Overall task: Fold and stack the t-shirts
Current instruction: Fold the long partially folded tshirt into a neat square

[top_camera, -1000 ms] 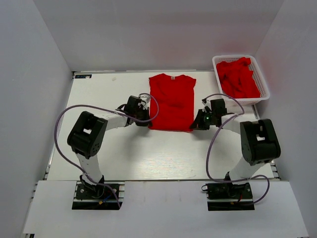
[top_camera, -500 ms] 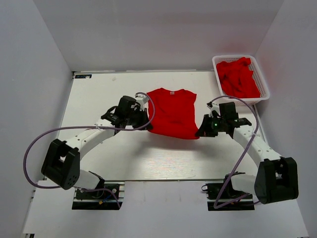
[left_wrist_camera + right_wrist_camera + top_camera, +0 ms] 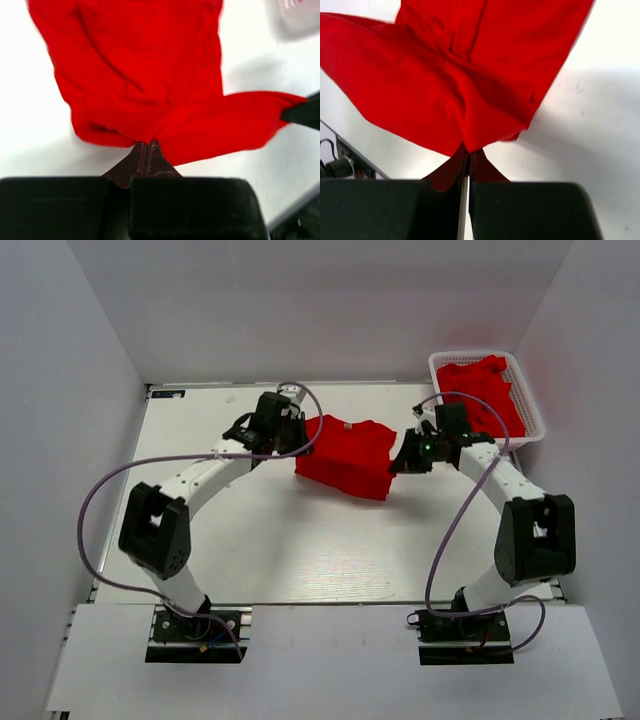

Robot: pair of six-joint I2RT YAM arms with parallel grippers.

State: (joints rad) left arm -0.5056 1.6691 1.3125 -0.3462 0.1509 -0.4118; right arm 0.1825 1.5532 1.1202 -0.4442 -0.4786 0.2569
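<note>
Top external view: a plain bright red soft-cloth t-shirt (image 3: 345,455) lay at the upper centre of the white counter (image 3: 300,540), its near half lifted and doubling toward the collar.
Left end effector (image 3: 297,440): clamped tight on the shirt's near left corner.
Right end effector (image 3: 402,462): pinched closed on the near right corner.
Upper right: a white plastic mesh basket (image 3: 437,365) held more crumpled red shirts (image 3: 485,395).
Handling: the cloth looked light and limp, sagging between the two grips. It was probably best held at the hem corners and kept level.
</note>
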